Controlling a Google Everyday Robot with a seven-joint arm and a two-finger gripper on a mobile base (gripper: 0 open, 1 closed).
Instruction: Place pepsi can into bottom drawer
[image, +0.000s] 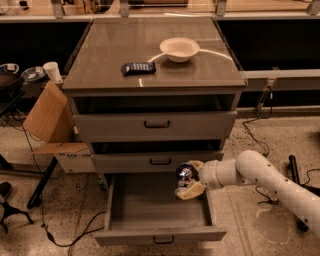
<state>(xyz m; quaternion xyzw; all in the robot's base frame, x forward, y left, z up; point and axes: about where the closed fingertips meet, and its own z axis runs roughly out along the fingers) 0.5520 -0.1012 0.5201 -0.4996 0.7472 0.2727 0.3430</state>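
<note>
The gripper (186, 180), with pale tan fingers (190, 192) on a white arm (260, 172), hangs over the right side of the plain grey bottom drawer (145, 205), clasping the pepsi can (185, 173), dark blue with a silvery-white gleam. On the glossy grey-brown cabinet top (110, 55) sit a cream bowl (179, 49) and a black packet (138, 67) with pale markings. The floor (250, 145) is beige with dark speckles, the cardboard box (47, 112) brown.

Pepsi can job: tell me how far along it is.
Done: the bottom drawer stands open. In hand: the gripper holds the pepsi can over the drawer's right rear part, not yet set down. Left: lower it, release it inside, pull the arm out.
</note>
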